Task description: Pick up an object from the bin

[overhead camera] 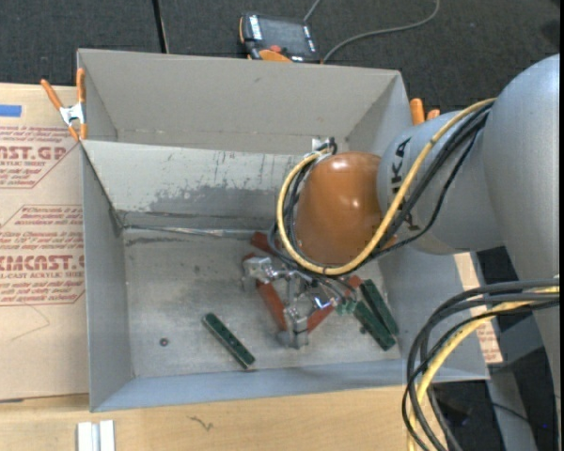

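My gripper (pixel 297 325) is down in the right half of the bin, close to the front wall, partly hidden under the arm's orange cover. Right against it lies a red elongated piece (pixel 273 301), running from the gripper up and to the left; whether it is gripped I cannot tell. Just to the right of the gripper lie two dark green flat bars (pixel 377 316), side by side and slanted. A second red piece (pixel 259 243) peeks out behind the cover, nearer the back slope.
A single dark green bar (pixel 228 339) lies slanted on the floor left of the gripper, near the front wall. A small dark speck (pixel 164 342) sits further left. The arm covers the bin's right side.
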